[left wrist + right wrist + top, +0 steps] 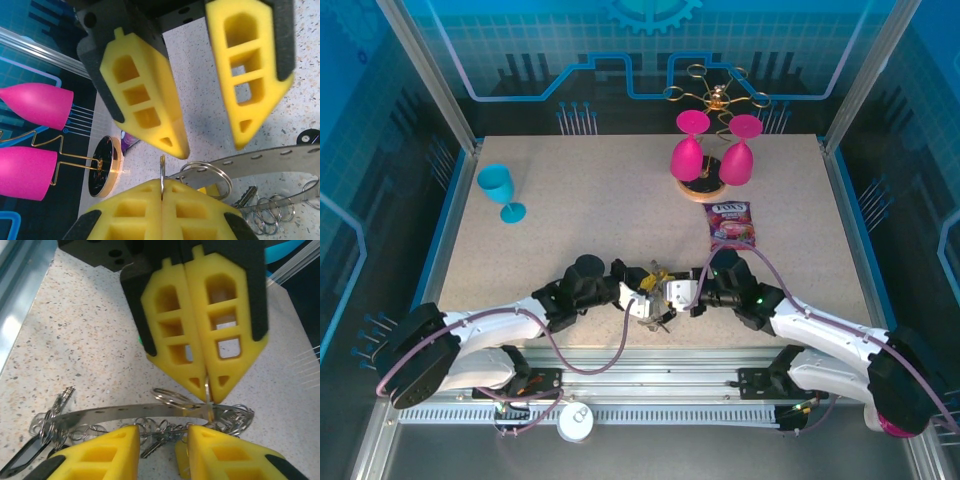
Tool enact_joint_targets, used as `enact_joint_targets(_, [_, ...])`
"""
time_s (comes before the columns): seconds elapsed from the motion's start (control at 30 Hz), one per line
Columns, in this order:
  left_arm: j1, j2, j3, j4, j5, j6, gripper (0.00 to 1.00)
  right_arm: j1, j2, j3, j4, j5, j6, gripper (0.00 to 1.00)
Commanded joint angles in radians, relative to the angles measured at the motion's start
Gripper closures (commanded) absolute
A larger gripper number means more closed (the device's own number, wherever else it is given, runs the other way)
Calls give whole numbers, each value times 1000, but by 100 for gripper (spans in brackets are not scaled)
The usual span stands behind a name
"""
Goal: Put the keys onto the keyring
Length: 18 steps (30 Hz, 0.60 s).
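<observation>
Left fingers (172,313) pinch keyring (125,412); right fingers (122,437) apart.

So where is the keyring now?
The keyring is by the table's near edge, centre of the top view, between the grippers; the left gripper pinches one of its links, the right gripper open beside it.

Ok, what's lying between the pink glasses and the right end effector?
A purple candy packet, flat on the table, slightly right of the direct line to the right end effector; top view.
</observation>
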Motion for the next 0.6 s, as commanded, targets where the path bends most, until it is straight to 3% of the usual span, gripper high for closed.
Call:
enact_joint_targets(0.0, [-8, -4, -9, 52, -6, 46, 100, 11, -32, -23, 73, 36, -9, 71])
enact_joint_targets(0.13, [-8, -19, -7, 20, 23, 29, 100, 4, -63, -50, 123, 64, 4, 74])
enact_joint_targets(0.3, [-9, -31, 9, -32, 86, -26, 100, 4, -61, -43, 122, 19, -4, 74])
enact_joint_targets(0.57, [-8, -37, 16, -43, 99, -47, 100, 12, -2, -16, 167, -26, -27, 78])
